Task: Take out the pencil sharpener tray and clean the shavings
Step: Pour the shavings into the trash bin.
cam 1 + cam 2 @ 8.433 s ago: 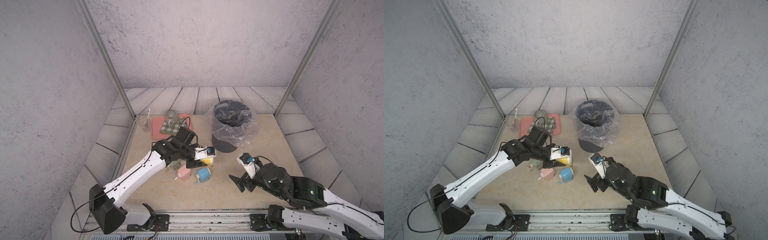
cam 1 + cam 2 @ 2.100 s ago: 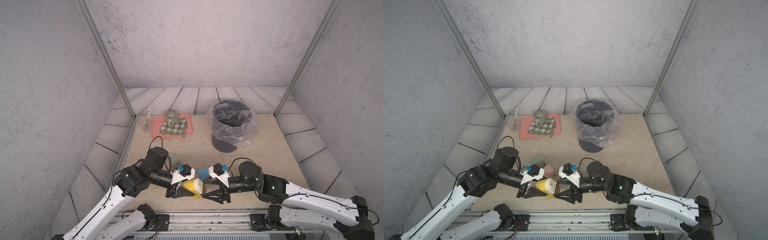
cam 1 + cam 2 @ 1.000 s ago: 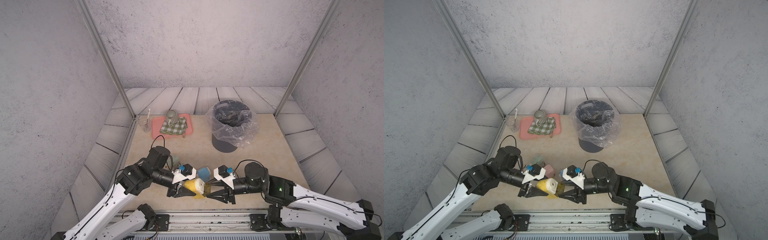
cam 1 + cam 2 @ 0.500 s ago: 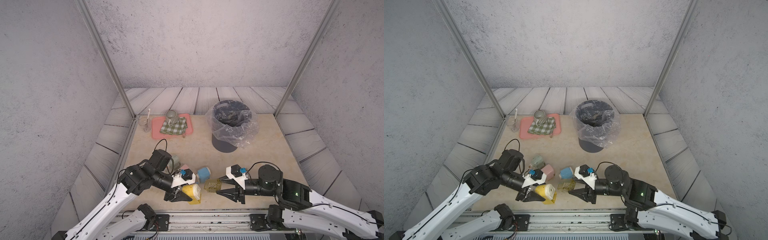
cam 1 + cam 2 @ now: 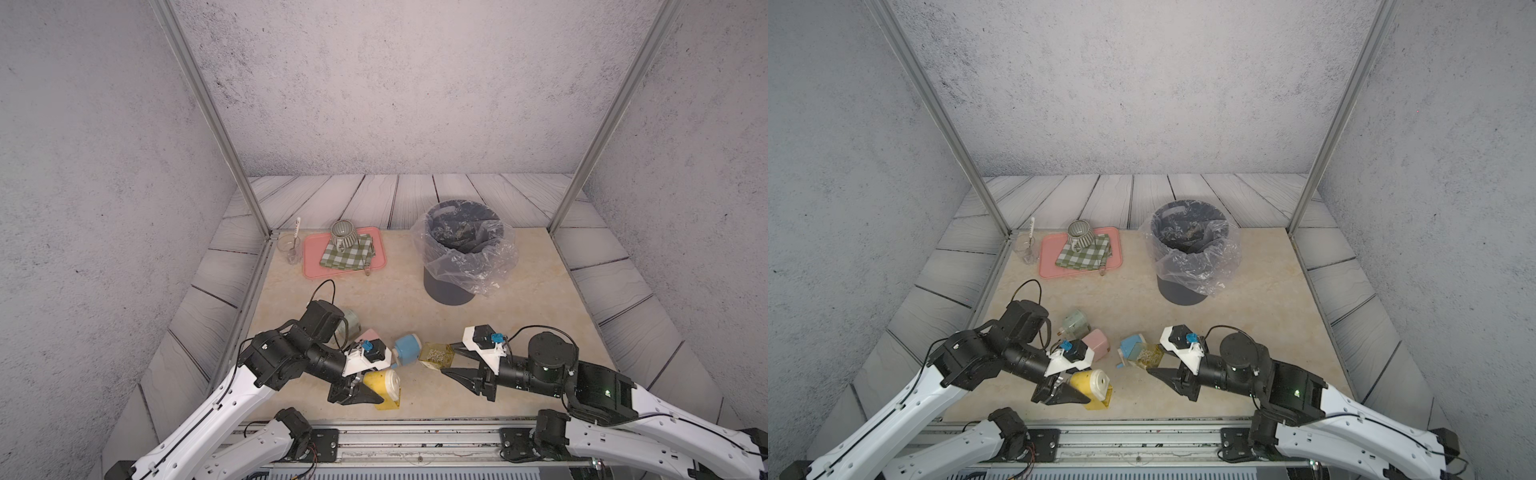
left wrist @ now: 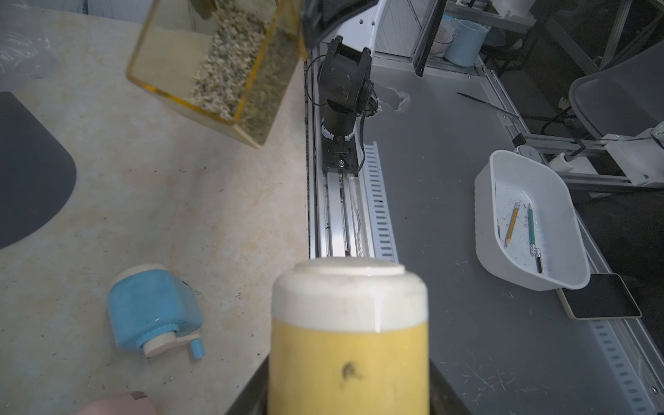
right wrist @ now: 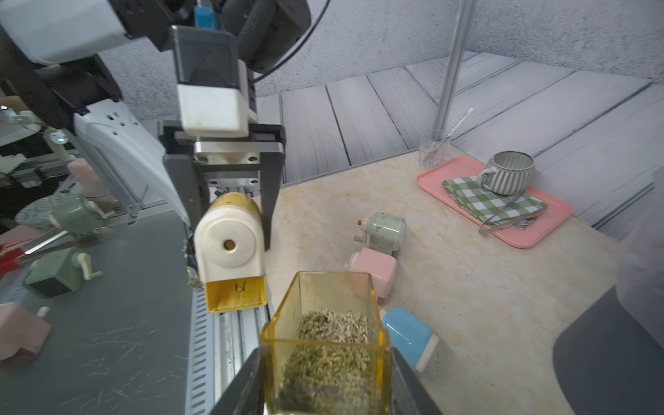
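Note:
My left gripper (image 5: 374, 390) is shut on the yellow pencil sharpener (image 5: 386, 380) near the table's front edge, holding it just above the surface. In the right wrist view the sharpener (image 7: 230, 248) shows an empty yellow slot (image 7: 235, 294) at its base. The clear yellow tray (image 5: 435, 355), part filled with pale shavings (image 7: 330, 345), is out of the sharpener and held in the air by my right gripper (image 5: 448, 359), whose jaws press on its two side walls. Both top views show a gap between tray (image 5: 1148, 356) and sharpener (image 5: 1090, 382). The tray's open top faces up.
A dark bin (image 5: 457, 249) lined with clear plastic stands at the back right. Blue (image 5: 406, 349), pink (image 5: 368, 334) and green (image 5: 349, 324) sharpeners lie between the arms. At the back left are a pink serving tray (image 5: 309, 257) with cloth and mug, and a glass (image 5: 289, 245).
The right gripper has drawn the tray out of the sharpener and carried it to the right. The left gripper has pulled back a little to the left with the sharpener.

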Robot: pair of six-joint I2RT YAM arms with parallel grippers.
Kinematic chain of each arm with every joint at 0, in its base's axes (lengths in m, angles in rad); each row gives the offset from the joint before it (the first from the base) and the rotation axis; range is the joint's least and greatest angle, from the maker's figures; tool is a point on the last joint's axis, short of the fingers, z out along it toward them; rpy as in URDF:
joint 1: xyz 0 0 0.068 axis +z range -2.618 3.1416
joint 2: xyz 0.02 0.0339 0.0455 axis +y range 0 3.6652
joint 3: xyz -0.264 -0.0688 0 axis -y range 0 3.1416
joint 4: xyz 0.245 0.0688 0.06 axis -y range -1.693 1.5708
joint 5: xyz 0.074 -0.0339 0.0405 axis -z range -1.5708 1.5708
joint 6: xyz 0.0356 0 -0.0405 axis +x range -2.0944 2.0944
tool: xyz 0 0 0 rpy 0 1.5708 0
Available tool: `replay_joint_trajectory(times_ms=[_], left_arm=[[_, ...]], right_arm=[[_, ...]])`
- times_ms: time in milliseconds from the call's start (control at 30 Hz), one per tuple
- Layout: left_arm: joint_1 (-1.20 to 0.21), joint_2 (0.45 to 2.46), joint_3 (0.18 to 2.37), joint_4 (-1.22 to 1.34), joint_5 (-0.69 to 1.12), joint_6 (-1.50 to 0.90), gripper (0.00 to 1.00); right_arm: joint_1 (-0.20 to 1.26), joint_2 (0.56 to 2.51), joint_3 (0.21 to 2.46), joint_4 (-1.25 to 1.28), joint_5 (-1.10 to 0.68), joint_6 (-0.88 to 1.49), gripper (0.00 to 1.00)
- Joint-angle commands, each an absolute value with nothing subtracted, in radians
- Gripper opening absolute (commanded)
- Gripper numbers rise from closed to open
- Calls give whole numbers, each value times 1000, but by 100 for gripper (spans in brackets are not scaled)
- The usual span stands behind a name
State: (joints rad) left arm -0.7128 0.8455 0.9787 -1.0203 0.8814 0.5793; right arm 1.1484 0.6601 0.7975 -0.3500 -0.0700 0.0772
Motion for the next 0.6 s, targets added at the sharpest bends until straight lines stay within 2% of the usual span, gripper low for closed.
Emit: replay_joint_trajectory(times_ms=[0, 100, 200, 333, 567], left_arm=[[-710, 831, 980, -1003, 887, 582, 0], [-710, 815, 954, -979, 887, 566, 0], [-710, 797, 934, -963, 884, 552, 0], [-709, 768, 918, -954, 877, 539, 0], [-710, 730, 891, -934, 877, 517, 0]], right_arm=[[1140, 707, 864, -289, 99, 47, 0], [1107, 758, 903, -221, 131, 43, 0], [1011, 815, 959, -175, 107, 75, 0], [762, 904, 1074, -170, 6, 218, 0], [441, 1095, 1290, -175, -163, 520, 0]])
